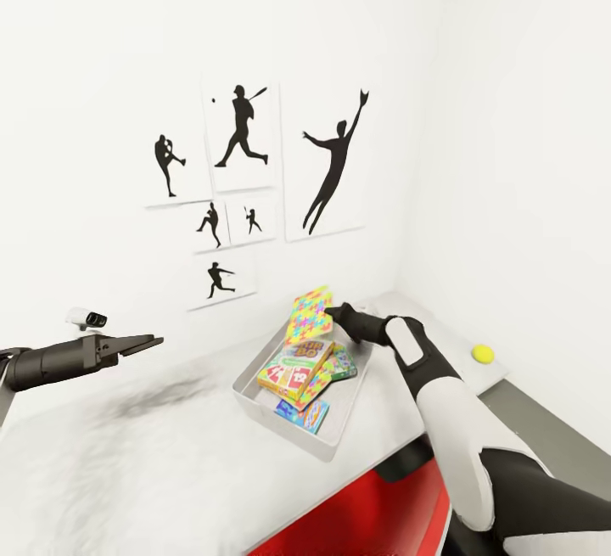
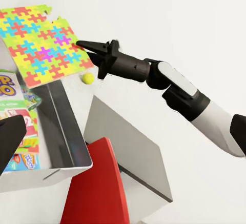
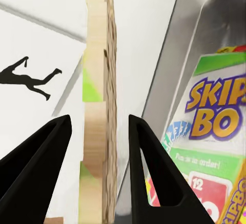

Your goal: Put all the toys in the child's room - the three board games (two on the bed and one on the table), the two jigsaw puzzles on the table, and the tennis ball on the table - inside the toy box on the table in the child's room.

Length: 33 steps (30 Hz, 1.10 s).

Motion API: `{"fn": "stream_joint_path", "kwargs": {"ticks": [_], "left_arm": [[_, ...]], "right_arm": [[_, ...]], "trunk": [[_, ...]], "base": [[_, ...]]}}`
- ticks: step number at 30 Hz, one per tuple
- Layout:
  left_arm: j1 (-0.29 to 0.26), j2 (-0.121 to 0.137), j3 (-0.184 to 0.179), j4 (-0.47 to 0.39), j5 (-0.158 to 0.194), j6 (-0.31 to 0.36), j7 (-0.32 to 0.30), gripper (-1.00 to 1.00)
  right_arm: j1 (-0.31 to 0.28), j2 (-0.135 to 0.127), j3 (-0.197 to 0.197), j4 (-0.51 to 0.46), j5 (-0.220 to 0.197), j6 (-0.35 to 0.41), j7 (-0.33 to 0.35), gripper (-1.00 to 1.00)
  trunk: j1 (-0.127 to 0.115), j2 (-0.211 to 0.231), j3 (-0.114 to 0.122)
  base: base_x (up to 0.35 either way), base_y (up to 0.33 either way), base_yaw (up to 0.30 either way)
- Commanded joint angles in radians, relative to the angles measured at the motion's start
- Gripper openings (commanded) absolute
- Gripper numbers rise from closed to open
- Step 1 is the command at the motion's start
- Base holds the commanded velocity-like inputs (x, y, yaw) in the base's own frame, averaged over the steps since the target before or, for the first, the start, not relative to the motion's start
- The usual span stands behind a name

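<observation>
— Multicoloured, that flat jigsaw puzzle sheet (image 1: pixel 307 315); where is it?

— Standing on edge over the pale grey toy box (image 1: pixel 255 393), at its 12 o'clock rim, long axis roughly upright. The right gripper (image 1: pixel 333 312) meets it from 3 o'clock, black fingers (image 3: pixel 38 167) apart either side of the edge, not pinching.

— And the left gripper (image 1: pixel 148 339)?

— Well apart at 9 o'clock; open or closed, I cannot tell.

— Counts?

— Two puzzle sheets visible, three card game boxes (image 1: pixel 294 367) inside, one yellow-green tennis ball (image 1: pixel 483 354) on the table (image 1: pixel 127 471).
</observation>
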Motion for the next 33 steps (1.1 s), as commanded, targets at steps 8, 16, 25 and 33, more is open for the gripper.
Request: {"fn": "stream_joint_path", "kwargs": {"ticks": [8, 16, 25, 33], "left_arm": [[-0.001, 0.001, 0.000, 0.000, 0.001, 0.011, -0.004, 1.00], [-0.001, 0.002, 0.004, 0.020, 0.002, 0.011, -0.004, 1.00], [-0.001, 0.002, 0.005, 0.029, 0.003, 0.011, -0.004, 1.00], [-0.001, 0.003, 0.005, 0.030, 0.003, 0.011, -0.004, 1.00]], "right_arm": [[-0.084, 0.003, -0.014, 0.071, -0.105, 0.015, -0.150, -1.00], [-0.160, 0.005, -0.016, 0.167, -0.137, 0.010, -0.216, -1.00], [-0.170, 0.004, -0.016, 0.171, -0.272, 0.012, -0.382, -1.00], [-0.171, 0.007, -0.016, 0.171, -0.313, 0.015, -0.461, -1.00]], "trunk": [[0.001, -0.002, -0.016], [0.001, -0.002, -0.029], [0.001, -0.002, -0.044], [0.001, -0.002, -0.057]], "base": [[0.000, 0.000, 0.000], [0.000, 0.000, 0.000], [0.000, 0.000, 0.000], [0.000, 0.000, 0.000]]}}
